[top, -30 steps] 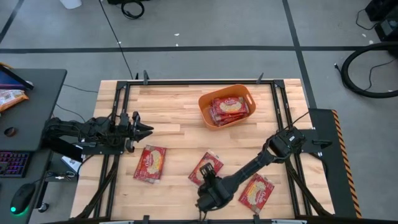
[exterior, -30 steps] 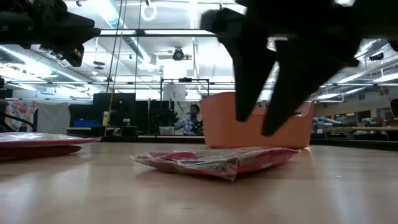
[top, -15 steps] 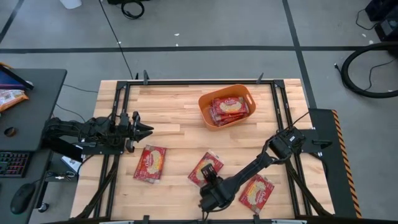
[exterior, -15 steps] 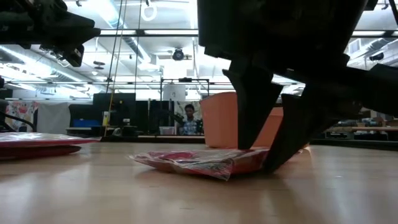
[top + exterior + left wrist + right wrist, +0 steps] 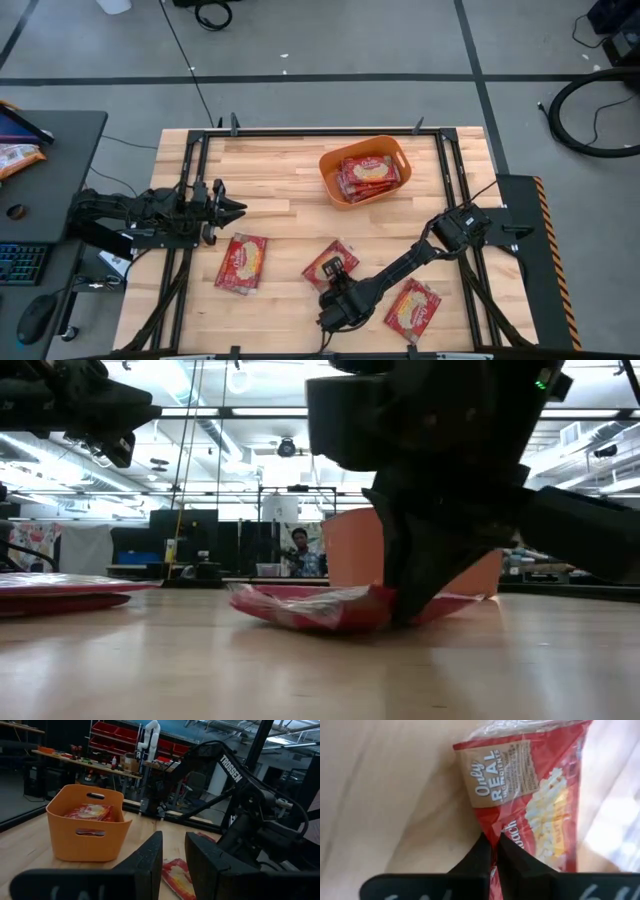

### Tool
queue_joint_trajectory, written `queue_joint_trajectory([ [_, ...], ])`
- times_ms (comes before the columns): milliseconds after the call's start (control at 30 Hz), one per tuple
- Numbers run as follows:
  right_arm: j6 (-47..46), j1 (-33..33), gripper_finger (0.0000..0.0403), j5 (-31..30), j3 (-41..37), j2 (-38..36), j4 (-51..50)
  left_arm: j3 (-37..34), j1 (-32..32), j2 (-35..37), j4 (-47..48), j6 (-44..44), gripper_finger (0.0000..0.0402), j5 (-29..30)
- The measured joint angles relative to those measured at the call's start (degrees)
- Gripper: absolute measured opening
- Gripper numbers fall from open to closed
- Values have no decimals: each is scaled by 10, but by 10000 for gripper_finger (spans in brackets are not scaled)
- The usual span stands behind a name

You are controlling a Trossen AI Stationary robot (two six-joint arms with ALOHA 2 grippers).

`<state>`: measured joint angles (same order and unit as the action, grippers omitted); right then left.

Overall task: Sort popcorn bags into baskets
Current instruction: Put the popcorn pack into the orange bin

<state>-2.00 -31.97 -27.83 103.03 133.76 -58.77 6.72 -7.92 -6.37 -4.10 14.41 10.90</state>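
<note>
The orange basket (image 5: 365, 172) at the table's far middle holds several red popcorn bags (image 5: 370, 172). Three more bags lie flat on the wood: one near the left (image 5: 241, 262), one in the middle (image 5: 330, 262) and one near the right (image 5: 412, 310). My right gripper (image 5: 337, 288) is shut on the middle bag (image 5: 530, 795) at its near end. My left gripper (image 5: 238, 209) hovers at the table's left side, above and beyond the left bag. Its fingers (image 5: 150, 865) stand a narrow gap apart with nothing between them. My right gripper pinches the middle bag's near edge (image 5: 496, 839) between its two fingers (image 5: 479, 856). The fingers come from above, pointing down at the table. The bag's held end (image 5: 385, 605) is gathered up at the fingers. The rest of it (image 5: 300, 605) lies on the wood.
A black metal frame (image 5: 190, 180) runs round the tabletop. Bare wood lies between the basket and the loose bags. In the low view the basket (image 5: 350, 555) stands behind the held bag, and a person shows far off in the room.
My right gripper has come down onto the middle bag's near end and shut on it. The bag, flat a second ago, is now bunched at the fingers and has shifted slightly toward the table's far edge.
</note>
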Motion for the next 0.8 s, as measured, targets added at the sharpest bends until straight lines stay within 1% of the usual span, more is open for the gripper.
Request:
queue_joint_trajectory([
  [133,-32,0,32,-29,-1,-24,-46,0,0,0,0,0,87,0],
  [300,-88,4,15,-77,-1,-66,-127,0,0,0,0,0,87,0],
  [433,-160,7,15,-103,-1,-105,-204,0,0,0,0,0,87,0],
  [533,-221,8,24,-143,-2,-131,-256,0,0,0,0,0,87,0],
  [667,-269,8,28,-196,-23,-171,-295,0,0,0,0,0,87,0],
  [800,-274,14,23,-224,-78,-214,-294,0,0,0,0,0,87,0],
])
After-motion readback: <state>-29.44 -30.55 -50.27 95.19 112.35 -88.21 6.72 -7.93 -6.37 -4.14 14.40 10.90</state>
